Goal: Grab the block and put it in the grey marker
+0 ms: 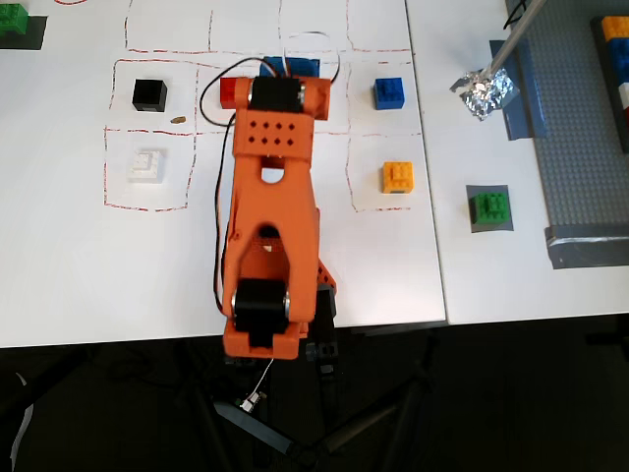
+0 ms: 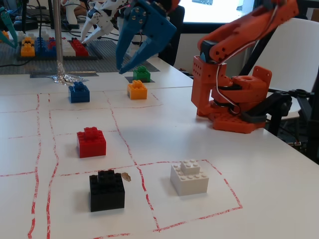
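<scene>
Your blue two-fingered pincer [image 2: 130, 63] hangs closed and empty above the white surface [image 2: 164, 124], well apart from the small bright green toy brick [image 1: 489, 207], which already sits on the flat grey square marker [image 1: 472, 224] near the studded grey baseplate [image 1: 580, 138]. Judging by that, the placing looks done. Your risk now is the swinging arm: sweep low and you could clip the red brick [image 2: 91, 142] or orange brick [image 2: 137, 89]. No containers show, only red-lined squares holding bricks
</scene>
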{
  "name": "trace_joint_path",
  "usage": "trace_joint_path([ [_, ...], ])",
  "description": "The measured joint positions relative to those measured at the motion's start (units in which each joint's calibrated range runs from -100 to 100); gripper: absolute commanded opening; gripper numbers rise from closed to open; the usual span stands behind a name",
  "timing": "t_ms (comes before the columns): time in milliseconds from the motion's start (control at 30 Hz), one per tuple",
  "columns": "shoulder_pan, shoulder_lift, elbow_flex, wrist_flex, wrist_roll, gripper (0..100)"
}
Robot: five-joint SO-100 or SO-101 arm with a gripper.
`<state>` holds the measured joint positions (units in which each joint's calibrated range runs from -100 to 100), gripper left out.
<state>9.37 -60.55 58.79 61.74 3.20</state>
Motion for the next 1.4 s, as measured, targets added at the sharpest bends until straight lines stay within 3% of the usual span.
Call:
trace_joint_path([
  [200, -2.49, -13.67, 12.26, -5.87, -1.12, 0],
  [700, -8.08, -31.20, 36.43, -6.19, -3.81, 0],
  [1400, -8.87, -37.04, 39.50, -6.19, -3.47, 0],
])
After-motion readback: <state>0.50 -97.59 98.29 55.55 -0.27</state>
